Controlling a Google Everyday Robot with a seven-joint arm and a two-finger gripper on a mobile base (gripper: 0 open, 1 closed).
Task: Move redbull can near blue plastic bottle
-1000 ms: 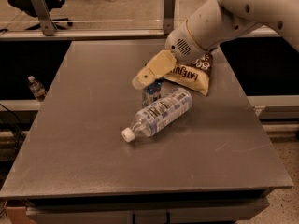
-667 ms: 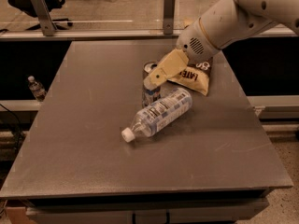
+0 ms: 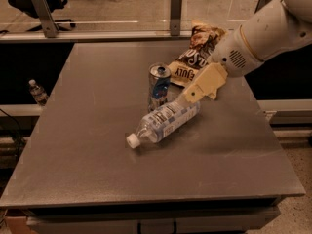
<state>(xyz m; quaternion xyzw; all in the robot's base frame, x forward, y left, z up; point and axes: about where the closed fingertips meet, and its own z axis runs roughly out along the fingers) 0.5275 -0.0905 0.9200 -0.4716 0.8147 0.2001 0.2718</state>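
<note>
I am looking through the one camera. The redbull can (image 3: 159, 87) is standing upright near the middle of the surface (image 3: 87, 130). It is a slim, tall tin can, shiny and silver, with blue patches on its side. Its round top is showing a dark ring and a pull tab.

The blue plastic bottle (image 3: 165, 122) is lying on its side right in front of the can. The can is sitting just behind the bottle's middle, so close that I cannot tell if the two are touching. The bottle is see-through and bumpy with ridges. A blue and white label is wrapping around it, and its white cap is pointing to the front left.

The gripper (image 3: 191, 95) is hanging just to the right of the can, over the fat end of the bottle. It is tan, blocky and smooth, like hard plastic. It is not holding anything, and I cannot tell if it is open or closed. Behind it, the thick white arm (image 3: 263, 33) is reaching in from the top right corner.

A crinkly brown chip bag (image 3: 195, 52) is lying behind the can, partly under the arm. The surface is looking flat, dark grey and a little dull.

A tiny bottle (image 3: 37, 92) is standing beside the table to the left, well apart from everything.
</note>
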